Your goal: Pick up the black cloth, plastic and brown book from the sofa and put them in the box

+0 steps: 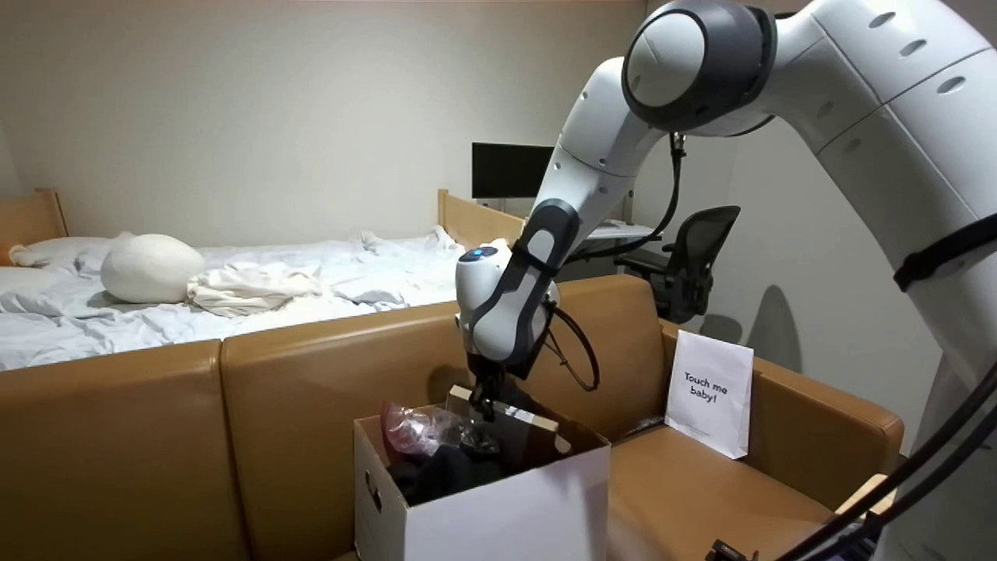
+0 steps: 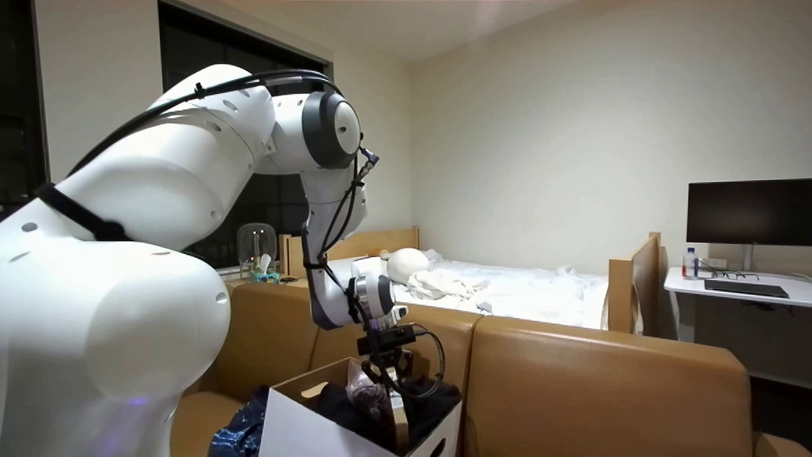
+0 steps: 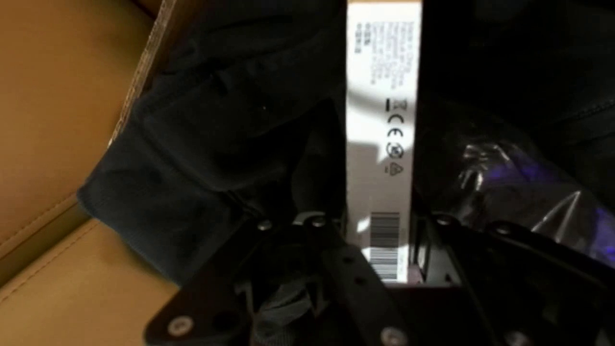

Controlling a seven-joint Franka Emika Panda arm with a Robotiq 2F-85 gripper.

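Hand (image 3: 378, 230) closed on the brown book (image 3: 384, 86) in the mouth of the box (image 1: 506, 518)

It grips the book from both sides, a narrow labelled edge facing up. Just beside the book lies the shiny, reddish plastic (image 1: 420, 431). The black cloth (image 3: 230, 120) bunches on either side and hangs over the rim. The box stands before the backrest of the sofa (image 1: 311, 421); a printed sheet (image 1: 709, 428) leans against the armrest. Behind are a bed (image 1: 374, 269) and a desk (image 2: 685, 285) with a monitor (image 2: 748, 212).
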